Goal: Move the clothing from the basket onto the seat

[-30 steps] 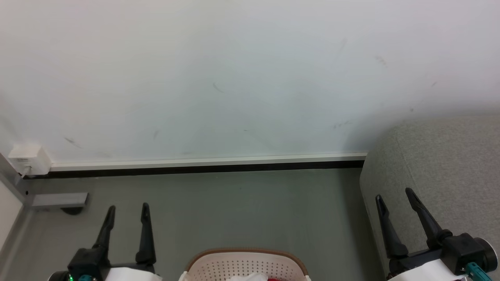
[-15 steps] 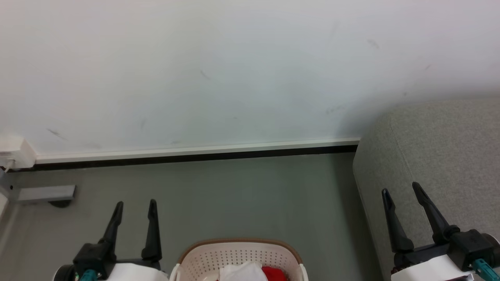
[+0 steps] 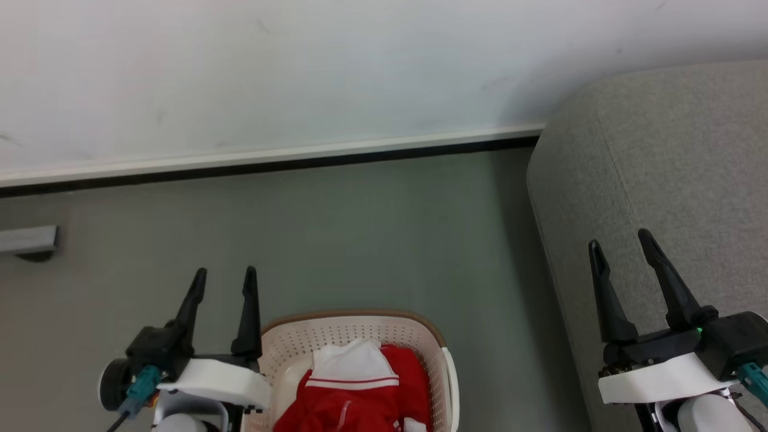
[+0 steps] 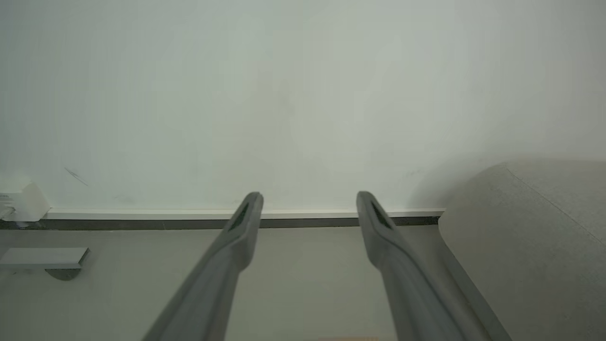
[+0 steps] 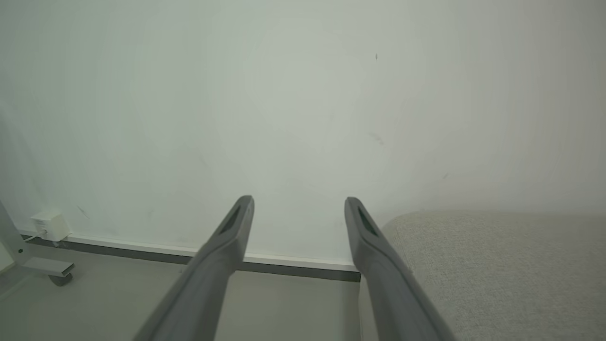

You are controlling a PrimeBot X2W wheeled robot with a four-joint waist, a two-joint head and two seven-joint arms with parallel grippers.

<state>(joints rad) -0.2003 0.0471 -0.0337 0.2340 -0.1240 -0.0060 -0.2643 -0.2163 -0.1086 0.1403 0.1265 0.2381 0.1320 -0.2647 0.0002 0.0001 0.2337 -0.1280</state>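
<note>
The clothing (image 3: 354,393) is lying in the basket (image 3: 360,336) at the bottom centre of the head view, just right of and below the left gripper (image 3: 225,271), whose fingers are standing apart and empty. The right gripper (image 3: 620,237), also spread and empty, is hovering at lower right against the seat (image 3: 660,150), well apart from the basket. The left arm is looking like the likelier one to reach.

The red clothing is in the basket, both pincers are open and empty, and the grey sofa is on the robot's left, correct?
No: the head view shows the grey sofa on the robot's right. The red clothing is in the basket, and the left pincer and right pincer are open and empty.
</note>
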